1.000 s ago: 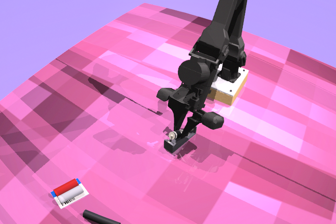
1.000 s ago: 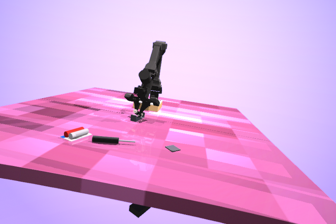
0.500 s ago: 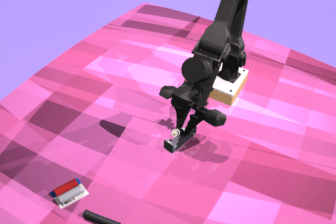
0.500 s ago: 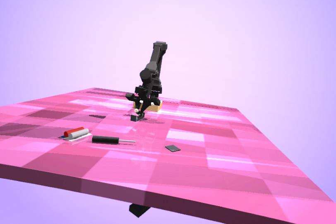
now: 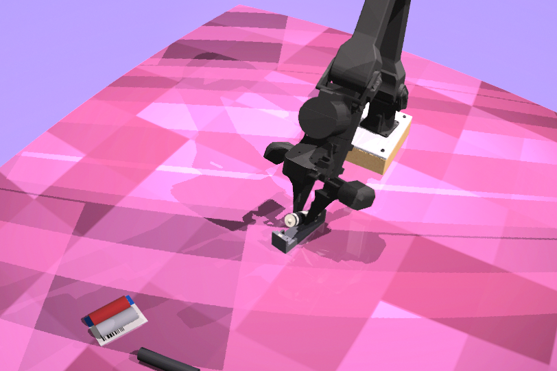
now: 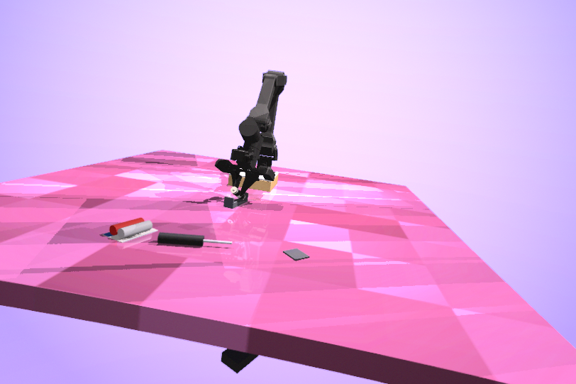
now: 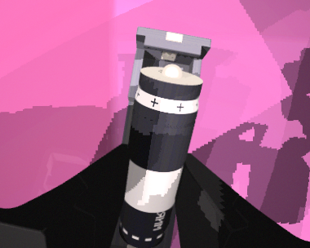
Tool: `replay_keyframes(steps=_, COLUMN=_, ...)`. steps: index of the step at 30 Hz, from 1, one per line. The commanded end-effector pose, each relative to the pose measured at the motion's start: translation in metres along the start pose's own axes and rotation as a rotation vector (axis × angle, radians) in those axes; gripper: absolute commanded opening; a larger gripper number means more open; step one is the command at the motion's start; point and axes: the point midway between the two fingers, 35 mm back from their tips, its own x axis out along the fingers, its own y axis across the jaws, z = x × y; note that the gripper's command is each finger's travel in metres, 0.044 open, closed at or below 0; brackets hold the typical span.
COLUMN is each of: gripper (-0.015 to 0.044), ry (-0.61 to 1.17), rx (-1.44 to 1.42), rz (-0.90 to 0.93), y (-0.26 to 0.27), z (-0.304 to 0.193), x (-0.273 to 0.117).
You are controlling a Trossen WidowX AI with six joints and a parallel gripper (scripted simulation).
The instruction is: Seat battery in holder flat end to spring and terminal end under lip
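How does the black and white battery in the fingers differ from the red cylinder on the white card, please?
The black and white banded battery is held between the dark fingers, tilted over the grey holder; the red cylinder lies flat on the white barcoded card, untouched. The battery is banded and shows a pale terminal end; the red cylinder is plain. Both are cylinders.

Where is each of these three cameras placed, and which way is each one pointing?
Top: high above the pink table, angled down at the dark grey holder; most of the black arm shows.
Exterior: low, off the table's edge, looking across it; arm seen small, with a black-handled screwdriver.
Wrist: on the arm, looking down between the gripper fingers, shut on the black-and-white battery.
Shared: all three show battery and holder.
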Motion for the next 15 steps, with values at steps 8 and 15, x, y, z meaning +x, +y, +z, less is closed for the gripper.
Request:
replay_keyframes(steps=8, gripper=0.0065, ry=0.077, rx=0.000, rz=0.000, y=-0.0001, z=-0.0032, x=0.0045)
replay_keyframes(steps=15, gripper=0.0065, ry=0.117, rx=0.000, rz=-0.002, y=-0.0001, z=-0.0020, x=0.0064)
